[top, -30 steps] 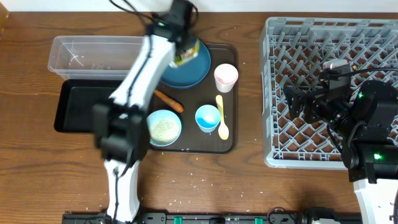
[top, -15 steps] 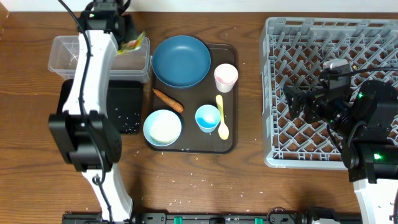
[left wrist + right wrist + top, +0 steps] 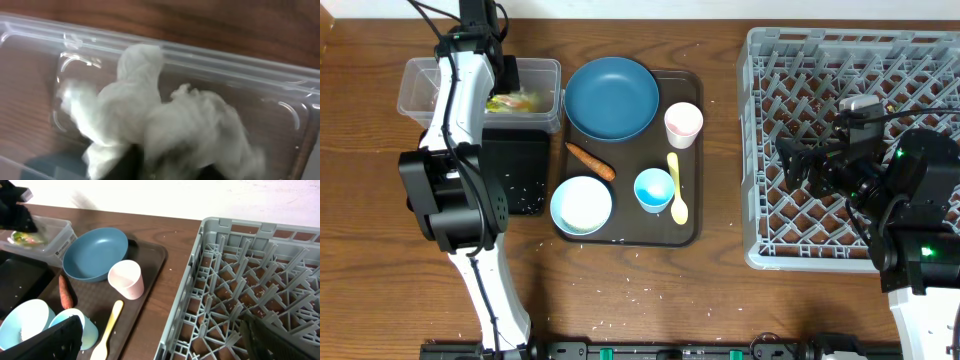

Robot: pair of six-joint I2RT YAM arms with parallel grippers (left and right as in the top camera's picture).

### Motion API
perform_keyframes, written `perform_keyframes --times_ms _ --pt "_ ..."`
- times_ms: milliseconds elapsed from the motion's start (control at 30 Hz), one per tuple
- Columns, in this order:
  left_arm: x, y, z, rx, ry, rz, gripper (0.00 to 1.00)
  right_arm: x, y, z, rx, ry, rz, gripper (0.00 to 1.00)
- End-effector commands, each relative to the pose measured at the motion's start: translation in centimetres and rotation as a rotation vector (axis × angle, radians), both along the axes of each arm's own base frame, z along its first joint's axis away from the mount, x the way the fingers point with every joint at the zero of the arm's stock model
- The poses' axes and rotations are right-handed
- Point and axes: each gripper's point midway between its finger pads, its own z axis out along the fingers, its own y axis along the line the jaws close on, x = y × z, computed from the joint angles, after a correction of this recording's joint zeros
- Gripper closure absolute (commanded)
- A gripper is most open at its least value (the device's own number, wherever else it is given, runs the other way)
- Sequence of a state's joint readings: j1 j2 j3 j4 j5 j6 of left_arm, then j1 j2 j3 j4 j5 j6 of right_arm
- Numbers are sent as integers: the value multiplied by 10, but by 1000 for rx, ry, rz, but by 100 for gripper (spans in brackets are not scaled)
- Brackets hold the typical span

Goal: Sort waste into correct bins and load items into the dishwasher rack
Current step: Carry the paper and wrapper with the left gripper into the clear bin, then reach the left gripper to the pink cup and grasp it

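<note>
My left gripper (image 3: 504, 72) hangs over the clear tub (image 3: 425, 88), fingers just opening to let go of the waste. The yellow-green wrapper (image 3: 516, 100) is still at the fingers, dropping into the tub. Crumpled white tissue (image 3: 150, 115) is at the fingers, above the tub floor, in the left wrist view. On the brown tray (image 3: 690, 228) sit the dark blue plate (image 3: 611, 97), pink cup (image 3: 683, 124), light blue cup (image 3: 654, 190), pale bowl (image 3: 582, 205), yellow spoon (image 3: 676, 188) and carrot piece (image 3: 590, 160). My right gripper (image 3: 800, 165) is open above the grey dishwasher rack (image 3: 800, 60), which is empty.
The black tray bin (image 3: 515, 165) lies below the tub, with rice grains at its near end. Loose rice grains (image 3: 630, 295) dot the wooden table in front of the brown tray. The left arm crosses over the black bin.
The left arm swung left from above the plate to the clear tub, carrying the wrapper. The wrapper is just being released over the tub. The right arm has not moved.
</note>
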State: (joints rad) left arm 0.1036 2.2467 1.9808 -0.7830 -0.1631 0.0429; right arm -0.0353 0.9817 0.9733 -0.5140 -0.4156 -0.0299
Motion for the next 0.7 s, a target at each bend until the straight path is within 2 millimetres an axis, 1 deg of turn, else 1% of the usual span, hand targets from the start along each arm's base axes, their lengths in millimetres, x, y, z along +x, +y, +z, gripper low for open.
perform_keyframes --times_ms 0,100,167,267,333,367,433,533,600,667 --pt "0 0 1 6 0 -8 46 1 1 9 8 -19 5 1" --pt "3 -1 9 8 -18 -9 39 1 2 9 9 -18 5 1" --pt "4 -1 23 11 -47 -11 37 1 2 9 9 -18 5 1" --pt "3 -5 56 15 -108 -16 35 1 2 10 9 -19 5 1" --pt "-2 -18 85 -17 -153 -46 33 1 2 10 9 -19 5 1" --pt "-7 -28 96 -43 -163 -71 33 1 2 10 9 -19 5 1" --pt "-19 -53 118 -121 -177 -132 33 1 2 10 9 -19 5 1" --pt "-43 -102 140 -270 -168 -251 33 1 2 9 9 -18 5 1" --pt "-54 -136 145 -355 -149 -330 33 1 2 9 9 -18 5 1" --pt "-62 -168 145 -416 -126 -401 33 1 2 9 9 -18 5 1"
